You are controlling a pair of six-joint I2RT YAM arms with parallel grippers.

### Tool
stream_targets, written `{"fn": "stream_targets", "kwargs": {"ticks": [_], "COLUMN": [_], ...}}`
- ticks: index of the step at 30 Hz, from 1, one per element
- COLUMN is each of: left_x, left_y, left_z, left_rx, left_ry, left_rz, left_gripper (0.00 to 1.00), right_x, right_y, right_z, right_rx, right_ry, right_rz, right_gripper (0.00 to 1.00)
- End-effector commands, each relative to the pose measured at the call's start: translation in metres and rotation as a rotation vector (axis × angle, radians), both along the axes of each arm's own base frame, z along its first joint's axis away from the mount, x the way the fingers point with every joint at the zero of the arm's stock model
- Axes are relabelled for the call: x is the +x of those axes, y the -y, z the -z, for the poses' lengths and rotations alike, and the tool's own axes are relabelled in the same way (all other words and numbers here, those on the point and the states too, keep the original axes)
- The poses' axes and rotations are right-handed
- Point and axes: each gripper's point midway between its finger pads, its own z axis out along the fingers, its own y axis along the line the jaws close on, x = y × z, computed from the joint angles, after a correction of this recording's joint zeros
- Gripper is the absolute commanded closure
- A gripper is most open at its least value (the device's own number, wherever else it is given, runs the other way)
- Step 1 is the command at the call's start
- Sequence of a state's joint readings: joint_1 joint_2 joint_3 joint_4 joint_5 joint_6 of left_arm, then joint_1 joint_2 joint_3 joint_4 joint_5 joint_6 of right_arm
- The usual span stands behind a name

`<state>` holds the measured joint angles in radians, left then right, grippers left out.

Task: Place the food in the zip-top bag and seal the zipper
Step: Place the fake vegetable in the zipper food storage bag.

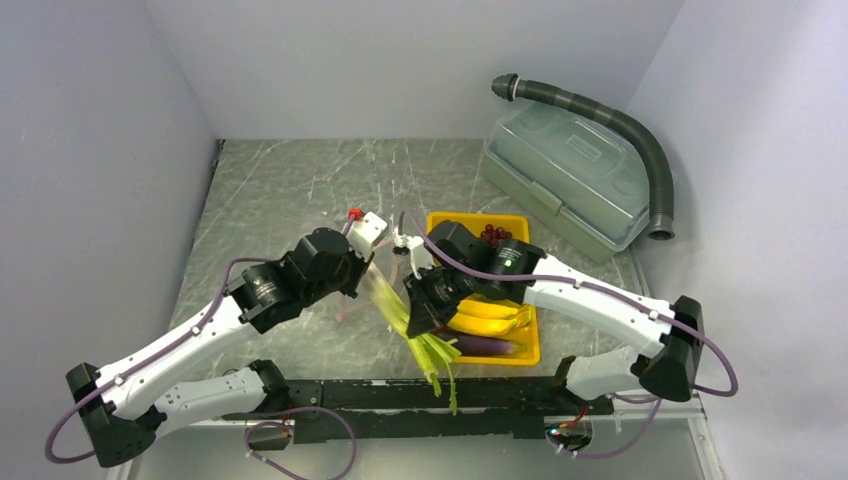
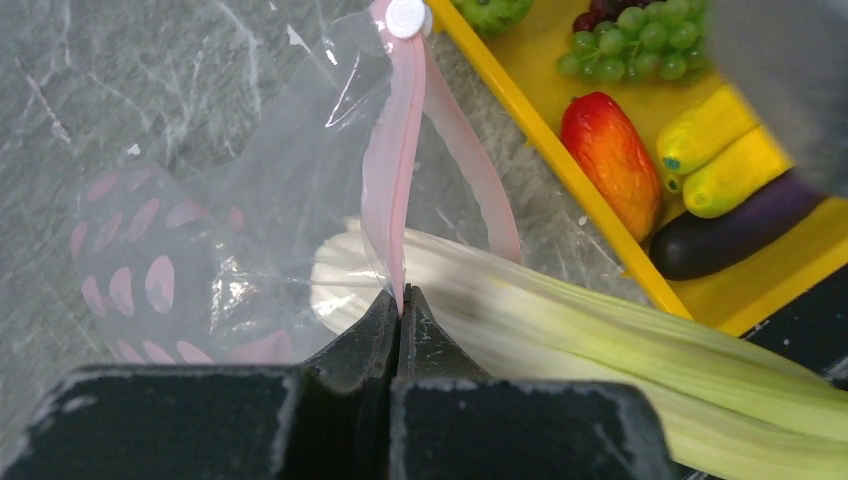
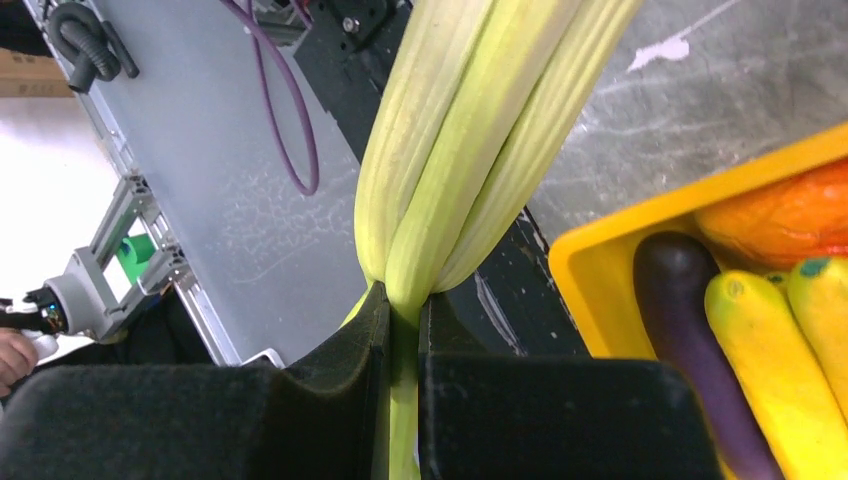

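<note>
— Left of the table's (image 1: 290, 190) middle, what is logged first?
— Item one: left gripper (image 2: 400, 298). Its jaws are pressed together on the zipper (image 2: 393, 170), pinching one pink strip edge-on.
— And the bag it belongs to?
— Item two: zip-top bag (image 2: 250, 200). Clear and crinkled, with pink spots printed on its lower part, it hangs from the left gripper above the table, just left of the tray. The mouth is parted, and the two pink strips spread apart from a white slider (image 2: 407, 17).
— Next to the right?
— Item three: green stalks (image 3: 470, 130), one bundle. The right gripper (image 3: 400, 310) is clamped tight on the bundle's narrow part. The pale butt end sits at the bag's mouth and shows through the film. Whether it is truly inside, I cannot tell. The other end reaches the near edge.
— The tray?
— Item four: yellow tray (image 2: 560, 152), right of middle toward the near edge. It holds a red pepper (image 2: 610, 165), bananas (image 2: 735, 175), an eggplant (image 2: 730, 235), green grapes (image 2: 640, 40) and dark red grapes (image 1: 493, 236).
— Far right corner?
— Item five: lidded box (image 1: 570, 175), grey-green. A ribbed hose (image 1: 620, 125) curves round its far and right sides.
</note>
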<state>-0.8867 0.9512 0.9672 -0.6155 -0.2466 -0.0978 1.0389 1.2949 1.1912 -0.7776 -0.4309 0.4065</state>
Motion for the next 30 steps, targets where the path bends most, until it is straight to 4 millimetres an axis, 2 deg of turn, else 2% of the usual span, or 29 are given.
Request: {"fn": "stream_targets", "kwargs": {"ticks": [1, 6, 11, 17, 26, 30], "left_x": [-0.007, -0.014, -0.017, -0.019, -0.020, -0.022], "left_y": [0.011, 0.015, 0.015, 0.016, 0.017, 0.016], "left_z": [-0.027, -0.033, -0.037, -0.039, -0.041, -0.046], "left_rx": [-0.076, -0.110, -0.130, -0.139, -0.148, -0.166], "left_ry": [0.038, 0.049, 0.057, 0.063, 0.070, 0.087], "left_rz": [0.083, 0.123, 0.143, 0.155, 0.162, 0.171], "left_gripper": [1.00, 1.00, 1.00, 1.00, 1.00, 1.00], "right_x": [0.006, 0.013, 0.032, 0.056, 0.072, 0.078], "right_y": [-0.023, -0.041, -0.054, -0.068, -0.089, -0.092], "right_z": [-0.027, -0.025, -0.026, -0.035, -0.044, -0.046], "right_rx": [0.070, 0.060, 0.080, 0.169, 0.223, 0.226], "right_ry": [0.019, -0.035, -0.075, -0.144, -0.185, -0.190], "right_rz": [-0.042, -0.038, 0.021, 0.117, 0.169, 0.199], "right_gripper": [1.00, 1.00, 1.00, 0.94, 0.68, 0.48]}}
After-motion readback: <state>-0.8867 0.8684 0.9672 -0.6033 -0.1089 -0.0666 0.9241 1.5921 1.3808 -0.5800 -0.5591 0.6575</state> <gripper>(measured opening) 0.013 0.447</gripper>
